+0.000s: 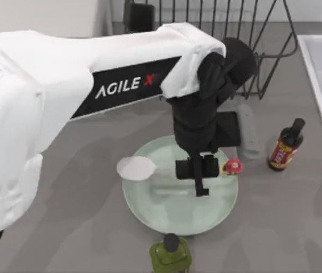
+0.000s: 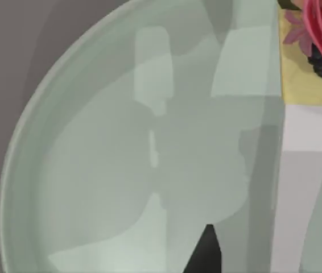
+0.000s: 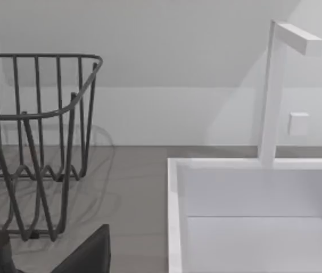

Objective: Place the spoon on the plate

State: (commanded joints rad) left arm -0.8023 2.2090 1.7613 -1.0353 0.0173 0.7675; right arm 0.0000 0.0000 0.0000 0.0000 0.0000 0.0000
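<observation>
My left arm reaches in from the top view's left and hangs my left gripper over the plate. The spoon lies across the plate's far side: its white bowl overhangs the left rim, the handle runs under my fingers, and the red rose ornament sits near the right rim. I cannot tell whether my fingers are clamped on the handle or have let go, since the wrist hides them. My guess is that this is the set-down step, nearly done; the next move calls for letting go, if I haven't, and lifting straight up so the handle isn't dragged.

In the left wrist view the plate's glossy floor lies close below me.

For room: a green bottle stands just at the plate's near edge and a dark sauce bottle stands to the right, apart from the plate. The wire rack is behind. The way up is open.

My right arm is parked by the white sink.
</observation>
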